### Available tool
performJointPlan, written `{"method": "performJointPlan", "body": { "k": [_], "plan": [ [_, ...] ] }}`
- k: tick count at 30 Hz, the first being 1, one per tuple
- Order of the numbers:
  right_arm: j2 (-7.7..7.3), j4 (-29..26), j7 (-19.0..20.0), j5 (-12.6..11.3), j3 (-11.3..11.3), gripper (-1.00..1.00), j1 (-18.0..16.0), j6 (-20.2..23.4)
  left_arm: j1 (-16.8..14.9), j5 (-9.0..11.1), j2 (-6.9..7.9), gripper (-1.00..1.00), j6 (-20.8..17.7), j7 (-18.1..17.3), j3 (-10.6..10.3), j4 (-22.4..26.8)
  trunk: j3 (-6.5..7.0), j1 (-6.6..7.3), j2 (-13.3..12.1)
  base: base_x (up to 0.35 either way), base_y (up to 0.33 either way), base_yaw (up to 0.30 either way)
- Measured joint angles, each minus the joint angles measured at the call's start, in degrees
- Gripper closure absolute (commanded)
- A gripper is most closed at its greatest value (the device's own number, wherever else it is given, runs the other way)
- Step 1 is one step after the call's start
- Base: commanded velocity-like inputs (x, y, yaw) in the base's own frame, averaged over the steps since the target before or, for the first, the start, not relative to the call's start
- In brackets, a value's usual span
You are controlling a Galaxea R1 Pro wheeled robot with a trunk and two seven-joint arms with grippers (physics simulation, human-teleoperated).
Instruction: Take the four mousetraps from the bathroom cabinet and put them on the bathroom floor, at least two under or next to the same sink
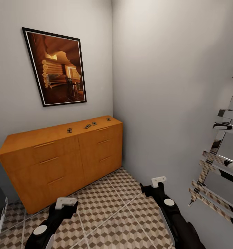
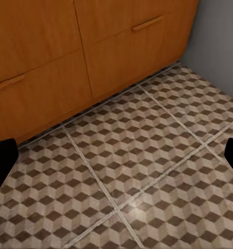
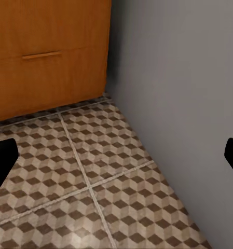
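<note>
The orange-brown cabinet (image 1: pixel 61 159) stands against the left wall, its drawers closed. Several small mousetraps lie in a row on its top towards the right end, among them one (image 1: pixel 69 130), another (image 1: pixel 87 126) and a third (image 1: pixel 108 119). The cube-patterned bathroom floor (image 1: pixel 109 211) spreads in front of it. My left gripper (image 1: pixel 66 204) hangs low above the tiles before the cabinet, open and empty, with its dark fingertips (image 2: pixel 2 161) far apart. My right gripper (image 1: pixel 159 181) is near the right wall, also open and empty, its fingertips (image 3: pixel 2 161) spread. The sink is out of view.
A framed picture (image 1: pixel 57 67) hangs above the cabinet. The grey wall (image 1: pixel 171 103) meets the cabinet's right end in a corner. A chrome, mirror-like rack (image 1: pixel 220 162) juts in at the right. A pale frame edge (image 1: pixel 2 218) shows at the lower left.
</note>
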State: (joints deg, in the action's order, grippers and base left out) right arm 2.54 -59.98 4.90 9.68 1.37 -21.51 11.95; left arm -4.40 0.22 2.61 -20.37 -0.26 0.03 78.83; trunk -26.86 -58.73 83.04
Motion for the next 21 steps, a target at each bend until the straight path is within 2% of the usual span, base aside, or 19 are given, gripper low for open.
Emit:
{"method": "performJointPlan", "body": {
  "k": [8,12,15,17,21],
  "plan": [
    [-0.17,-0.31,1.04,0.00,0.03,-1.00,0.00,-0.05,0.00,0.08,-0.29,-1.00,-0.05,0.02,-0.78,0.06,0.00,0.00,0.00,0.000,0.000,0.000],
    [-0.14,-0.38,1.19,0.00,0.03,-1.00,0.00,-0.11,0.01,0.09,-0.32,-1.00,0.00,0.02,-1.19,-1.47,0.00,0.00,0.00,0.000,0.000,0.000],
    [-0.12,-0.57,1.25,0.00,0.01,-1.00,0.00,-0.11,0.01,0.06,-0.50,-1.00,0.23,0.04,-1.36,-4.03,0.00,0.00,0.00,0.000,0.000,0.000],
    [-0.12,-1.15,1.27,0.00,-0.05,-1.00,0.00,-0.06,0.02,0.04,-0.85,-1.00,1.27,0.04,-1.45,-7.41,0.00,0.00,0.00,0.000,0.000,0.000],
    [-0.11,-2.41,1.29,0.00,-0.14,-1.00,0.00,0.04,0.02,0.03,-1.14,-1.00,4.80,0.08,-1.49,-13.11,0.00,0.00,0.00,0.000,0.000,0.000]
  ]
}}
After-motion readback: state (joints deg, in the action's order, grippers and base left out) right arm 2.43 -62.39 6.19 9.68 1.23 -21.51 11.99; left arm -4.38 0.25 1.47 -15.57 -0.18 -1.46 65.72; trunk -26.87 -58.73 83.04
